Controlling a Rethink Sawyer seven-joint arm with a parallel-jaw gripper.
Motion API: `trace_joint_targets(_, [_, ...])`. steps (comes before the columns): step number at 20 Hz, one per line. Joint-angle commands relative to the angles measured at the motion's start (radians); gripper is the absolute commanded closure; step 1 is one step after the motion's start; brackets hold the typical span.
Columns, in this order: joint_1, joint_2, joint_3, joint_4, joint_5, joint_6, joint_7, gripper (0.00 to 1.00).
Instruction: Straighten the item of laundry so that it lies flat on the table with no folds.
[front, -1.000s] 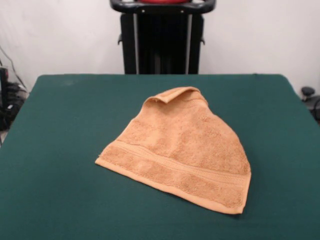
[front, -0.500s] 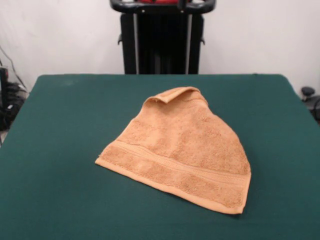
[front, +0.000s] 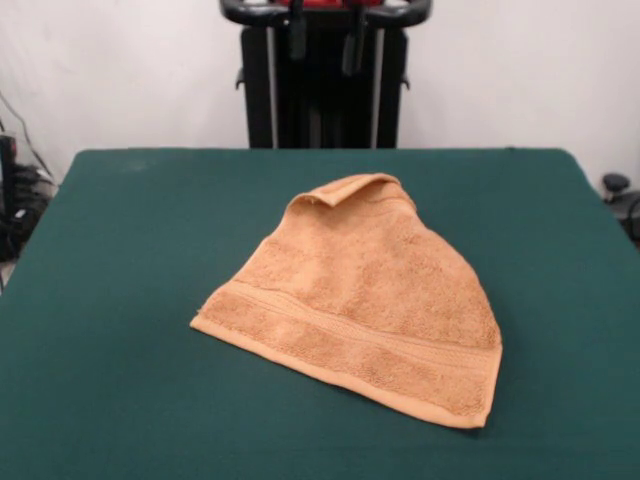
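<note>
Front view: folded towel (front: 358, 300) on table (front: 120, 300).

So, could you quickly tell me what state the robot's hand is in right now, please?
Hand: open and holding nothing, high above the table's far edge, well clear of the towel.

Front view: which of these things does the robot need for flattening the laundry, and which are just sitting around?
Part of the job:
hand towel, folded over
green table
gripper, two fingers apart, high above

Just around:
black pedestal
cables beside the table
</note>
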Motion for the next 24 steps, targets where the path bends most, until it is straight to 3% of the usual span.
trace_joint_targets(1, [0.007, 0.124, 0.126, 0.171, -0.065, -0.146, -0.064, 0.00])
trace_joint_targets(10, [0.014, 0.304, 0.130, 0.138, -0.129, -0.338, -0.002, 0.00])
trace_joint_targets(18, [-0.003, 0.380, 0.150, 0.143, -0.153, -0.468, 0.027, 0.00])
trace_joint_targets(24, [-0.001, 0.428, 0.158, 0.112, -0.160, -0.479, 0.032, 0.00])
